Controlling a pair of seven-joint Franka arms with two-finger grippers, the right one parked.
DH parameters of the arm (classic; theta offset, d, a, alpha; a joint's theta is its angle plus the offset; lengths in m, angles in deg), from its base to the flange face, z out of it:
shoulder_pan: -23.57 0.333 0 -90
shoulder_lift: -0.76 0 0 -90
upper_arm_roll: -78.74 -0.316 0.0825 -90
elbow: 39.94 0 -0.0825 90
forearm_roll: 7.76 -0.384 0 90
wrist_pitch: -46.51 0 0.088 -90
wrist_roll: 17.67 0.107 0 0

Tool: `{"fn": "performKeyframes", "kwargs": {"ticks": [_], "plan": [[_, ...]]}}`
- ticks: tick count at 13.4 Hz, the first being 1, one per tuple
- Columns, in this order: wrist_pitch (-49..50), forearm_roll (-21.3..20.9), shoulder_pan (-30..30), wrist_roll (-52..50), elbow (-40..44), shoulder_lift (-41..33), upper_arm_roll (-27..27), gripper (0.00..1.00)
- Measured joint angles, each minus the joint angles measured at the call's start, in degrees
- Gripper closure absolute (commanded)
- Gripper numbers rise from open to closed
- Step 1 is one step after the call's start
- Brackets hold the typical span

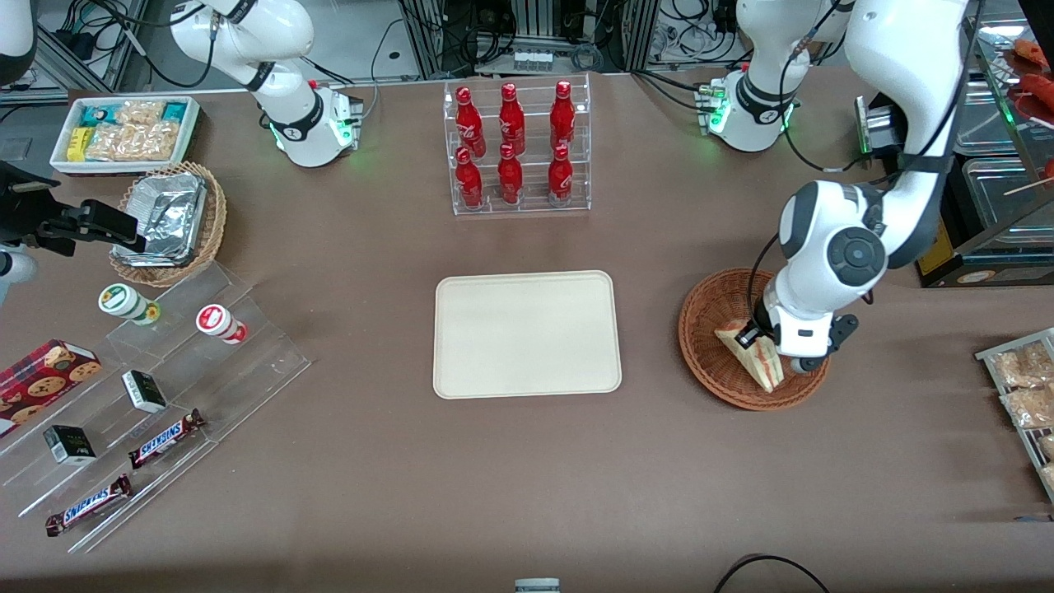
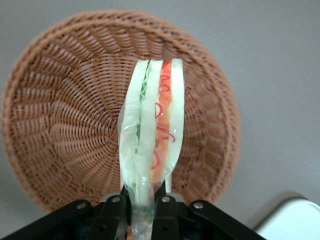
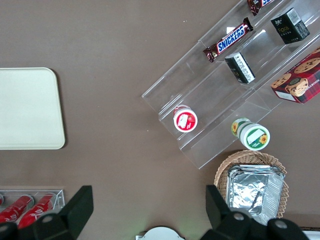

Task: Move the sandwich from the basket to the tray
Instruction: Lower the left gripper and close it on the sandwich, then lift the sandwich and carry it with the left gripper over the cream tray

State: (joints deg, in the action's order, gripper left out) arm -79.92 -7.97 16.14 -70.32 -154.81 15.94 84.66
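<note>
Cream-coloured, the one tray (image 1: 527, 333) lies bare, nearer the front camera than the rack of six red bottles (image 1: 515, 144). Toward the working arm's end from the tray sits one reddish wicker basket (image 1: 706, 329). Above the basket the left arm bends downward, its gripper (image 2: 145, 210) clamped on one sandwich (image 1: 753, 354), which sticks out past the fingers (image 2: 117, 212), cut edge showing.

gripper (image 2: 145, 215): cut off by the wrist picture's edge; in the front view the arm partly covers it.
sandwich (image 2: 152, 145): lower end hidden between the fingers.
basket (image 1: 708, 329): part covered by the arm.
tray (image 2: 295, 222): all of it shows in the front view.
</note>
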Motion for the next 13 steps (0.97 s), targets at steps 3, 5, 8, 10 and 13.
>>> {"fn": "performKeyframes", "kwargs": {"ticks": [3,5,8,10,13], "plan": [[3.9,-0.1,0.0,0.2,5.5,0.1,3.3,1.00],[6.1,-0.1,-0.1,1.6,7.4,1.1,7.0,1.00],[9.8,-0.5,-0.5,2.4,12.4,5.4,13.0,1.00],[12.0,-3.1,-0.5,2.4,16.5,9.0,17.1,1.00],[12.2,-7.5,-4.1,-0.4,21.8,14.6,20.8,1.00]]}}
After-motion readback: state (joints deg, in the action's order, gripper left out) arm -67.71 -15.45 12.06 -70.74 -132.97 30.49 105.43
